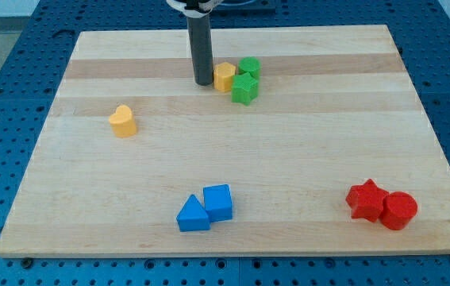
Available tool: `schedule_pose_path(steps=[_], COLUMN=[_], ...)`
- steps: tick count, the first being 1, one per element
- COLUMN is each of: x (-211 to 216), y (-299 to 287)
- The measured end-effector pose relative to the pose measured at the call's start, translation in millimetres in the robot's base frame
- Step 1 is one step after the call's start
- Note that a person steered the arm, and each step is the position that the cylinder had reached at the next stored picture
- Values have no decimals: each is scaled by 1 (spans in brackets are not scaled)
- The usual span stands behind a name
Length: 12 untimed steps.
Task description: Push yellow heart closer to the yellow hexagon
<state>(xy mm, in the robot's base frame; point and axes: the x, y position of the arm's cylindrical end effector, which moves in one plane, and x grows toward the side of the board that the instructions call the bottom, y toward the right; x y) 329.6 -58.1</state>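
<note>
Nearest you on the pale wooden counter [288, 159] sit a blue triangle block [192, 215] touching a blue cube [218, 202], with a red star block [366, 199] against a red cylinder [399, 210]. Farther back, the yellow heart block [123, 121] lies alone toward the view's left, well apart from the yellow hexagon block [224, 77]. At the far end you'll see my tip [203, 83] just left of that hexagon, which touches two green blocks [245, 79]; there is no claw to report.

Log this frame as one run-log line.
my tip: beside yellow hexagon block, its left | yellow heart block: apart, lower left, untouched | green blocks: against hexagon's right
</note>
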Motion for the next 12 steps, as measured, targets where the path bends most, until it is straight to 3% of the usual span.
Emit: schedule_pose_path(steps=[2,3,4,5,7,10,12], x=[6,51,102,112,104,56,94], y=[-161,-234,-246,-222,-100,-4,-57])
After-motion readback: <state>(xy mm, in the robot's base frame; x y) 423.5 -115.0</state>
